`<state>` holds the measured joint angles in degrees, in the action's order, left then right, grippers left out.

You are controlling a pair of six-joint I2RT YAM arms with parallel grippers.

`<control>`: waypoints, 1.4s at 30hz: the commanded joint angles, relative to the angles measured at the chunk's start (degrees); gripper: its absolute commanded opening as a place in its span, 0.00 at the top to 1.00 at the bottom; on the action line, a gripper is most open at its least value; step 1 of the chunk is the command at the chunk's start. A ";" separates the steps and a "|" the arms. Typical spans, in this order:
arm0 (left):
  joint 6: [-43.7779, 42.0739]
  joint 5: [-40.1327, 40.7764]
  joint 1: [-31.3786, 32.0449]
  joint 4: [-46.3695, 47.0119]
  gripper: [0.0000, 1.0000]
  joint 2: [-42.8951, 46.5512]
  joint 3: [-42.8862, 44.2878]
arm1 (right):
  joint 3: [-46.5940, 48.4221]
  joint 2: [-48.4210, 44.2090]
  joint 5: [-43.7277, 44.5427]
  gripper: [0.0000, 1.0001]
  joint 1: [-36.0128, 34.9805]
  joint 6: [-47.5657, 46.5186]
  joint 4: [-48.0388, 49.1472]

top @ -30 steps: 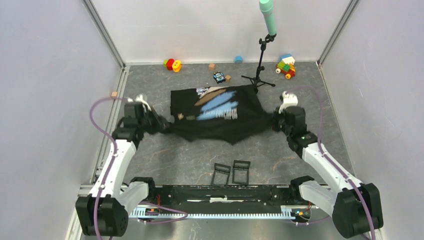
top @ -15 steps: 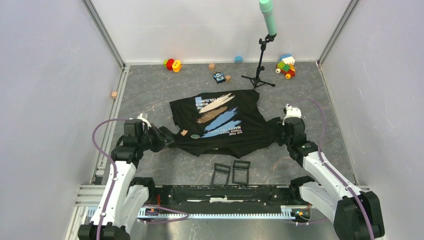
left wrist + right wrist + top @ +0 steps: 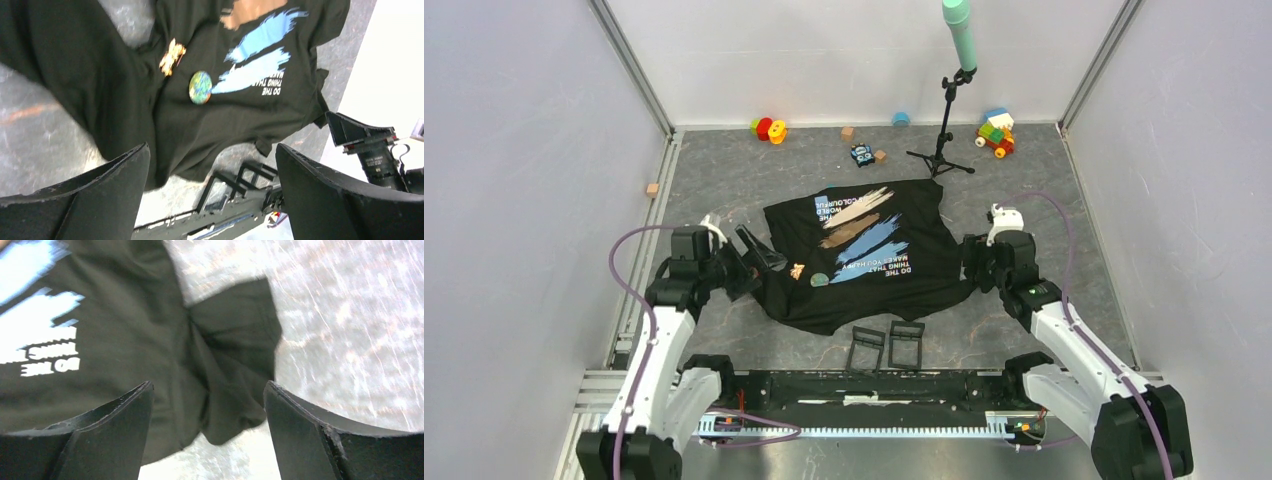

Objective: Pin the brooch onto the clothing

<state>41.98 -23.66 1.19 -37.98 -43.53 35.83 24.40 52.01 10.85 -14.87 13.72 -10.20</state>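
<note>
The left jaws and right jaws both stand released, holding nothing — the black T-shirt [image 3: 909, 278] lies spread on the counter [image 3: 744, 175] between them, a round blue-green brooch [image 3: 200, 87] on its front, nearer the left jaws.

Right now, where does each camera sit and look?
Top: above and behind, looking down at the black printed T-shirt on the grey table; both arms show.
Left wrist: on the left arm, facing the shirt's round green-blue badge; its open jaws show.
Right wrist: on the right arm, facing a shirt sleeve; open jaws show.
Shared: both wrist views catch white lettering.
</note>
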 commanded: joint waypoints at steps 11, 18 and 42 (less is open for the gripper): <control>6.06 1.94 1.65 42.74 0.18 -36.96 11.56 | 4.76 11.08 -20.86 0.41 -14.56 0.58 23.38; 5.98 4.05 2.33 47.31 0.34 -53.42 18.07 | 4.25 22.27 -24.30 0.54 -25.40 6.10 39.45; -2.01 14.28 0.68 42.53 0.35 -67.07 26.92 | -12.76 31.34 -11.85 0.64 -28.90 11.97 33.79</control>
<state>44.88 -12.53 2.79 5.61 -108.27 60.16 15.42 81.78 -7.44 -43.88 25.15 36.25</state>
